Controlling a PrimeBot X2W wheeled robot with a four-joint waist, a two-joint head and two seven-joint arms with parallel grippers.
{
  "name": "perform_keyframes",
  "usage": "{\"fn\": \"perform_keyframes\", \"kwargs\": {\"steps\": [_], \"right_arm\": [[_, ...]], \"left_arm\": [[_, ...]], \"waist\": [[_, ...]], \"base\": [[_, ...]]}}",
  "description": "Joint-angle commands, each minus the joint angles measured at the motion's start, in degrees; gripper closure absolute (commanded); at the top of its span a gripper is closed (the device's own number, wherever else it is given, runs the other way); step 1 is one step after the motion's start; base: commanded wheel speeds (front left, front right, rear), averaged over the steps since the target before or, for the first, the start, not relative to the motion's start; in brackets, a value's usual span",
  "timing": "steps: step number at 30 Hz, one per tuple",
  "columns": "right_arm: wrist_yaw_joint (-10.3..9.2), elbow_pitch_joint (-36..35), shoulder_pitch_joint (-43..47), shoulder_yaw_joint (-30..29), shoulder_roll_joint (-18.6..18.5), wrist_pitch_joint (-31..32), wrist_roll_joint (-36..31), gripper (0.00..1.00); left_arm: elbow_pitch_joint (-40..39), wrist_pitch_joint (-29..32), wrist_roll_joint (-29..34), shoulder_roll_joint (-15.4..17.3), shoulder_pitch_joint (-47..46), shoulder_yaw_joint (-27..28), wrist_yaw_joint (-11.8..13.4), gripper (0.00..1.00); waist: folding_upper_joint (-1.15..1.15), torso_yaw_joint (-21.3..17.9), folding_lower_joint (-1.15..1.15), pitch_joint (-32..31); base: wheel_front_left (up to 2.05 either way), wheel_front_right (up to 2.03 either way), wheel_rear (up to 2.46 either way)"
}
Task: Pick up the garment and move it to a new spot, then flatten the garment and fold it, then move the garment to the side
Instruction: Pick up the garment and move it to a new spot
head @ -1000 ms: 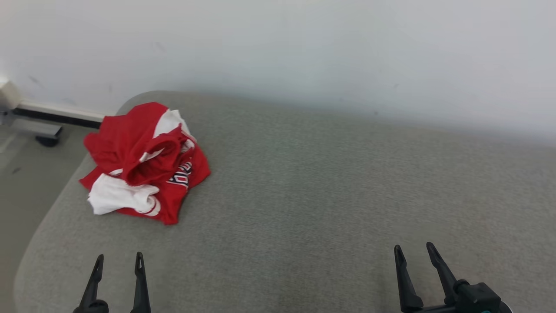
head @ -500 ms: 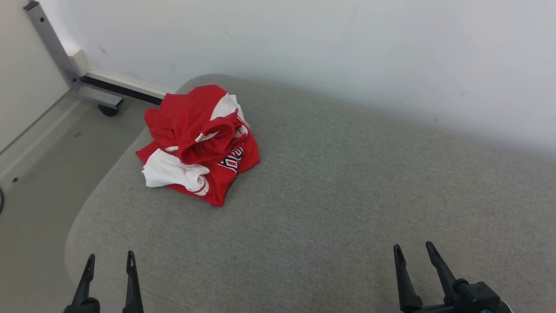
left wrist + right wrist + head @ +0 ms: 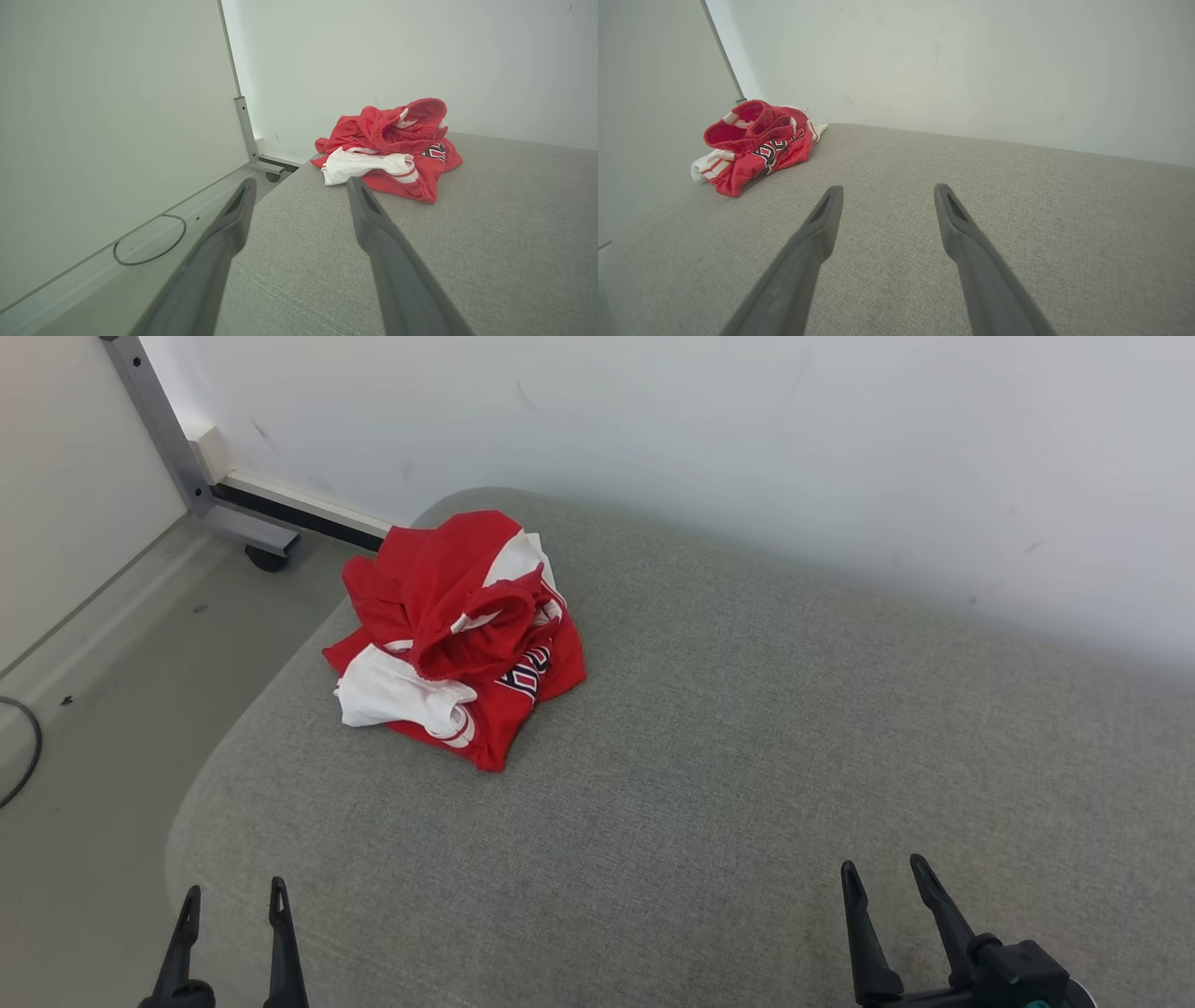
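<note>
Your garment (image 3: 457, 635) lies crumpled on pad (image 3: 709, 765) at 11 o'clock, well apart from grippers. Your left gripper (image 3: 235, 887) fingers released, empty; right gripper (image 3: 882, 863) fingers likewise.

A grey fabric cushion (image 3: 747, 728) is seen w/ a crumpled red & white garment (image 3: 457, 635) near its far-left corner.

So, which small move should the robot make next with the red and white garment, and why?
Probably reach the left claw forward toward the crumpled garment. It lies bunched near the far left corner of the grey cushion, closer to that claw than to the right claw. Both claws are open, empty and well short of the cloth.
</note>
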Motion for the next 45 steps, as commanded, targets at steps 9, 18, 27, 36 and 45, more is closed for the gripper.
{"fn": "perform_keyframes", "kwargs": {"steps": [9,18,27,36,45], "right_arm": [[-0.12,0.05,-1.74,-0.02,0.01,-0.04,-1.21,0.00],[-0.12,-0.80,-4.84,-0.56,-0.02,-0.04,-3.16,0.00],[-0.12,-4.06,-9.05,-1.42,0.01,-0.04,-4.56,0.00],[-0.12,-6.21,-11.57,-1.79,0.04,-0.04,-4.70,0.00],[-0.12,-8.08,-12.04,-2.01,0.06,-0.04,-4.58,0.00]], "left_arm": [[1.53,-0.21,-1.54,1.11,-5.51,1.09,-1.34,0.00],[7.05,-0.19,-3.72,6.01,-22.31,2.84,-4.26,0.00],[13.55,-0.20,-6.39,11.04,-35.69,4.88,-5.28,0.00],[22.33,1.42,-8.61,16.34,-44.44,5.55,-6.03,0.00],[32.61,8.69,-12.17,21.47,-48.43,4.12,-6.54,0.00]], "waist": [[0.00,-1.89,0.00,2.12],[0.00,-9.28,0.00,8.38],[0.00,-17.67,0.00,16.45],[0.00,-23.61,0.00,20.35],[0.00,-27.94,0.00,21.36]], "base": [[0.00,0.00,0.00],[0.00,0.00,0.00],[0.00,0.00,0.00],[0.00,0.00,0.00],[0.00,0.00,0.00]]}}
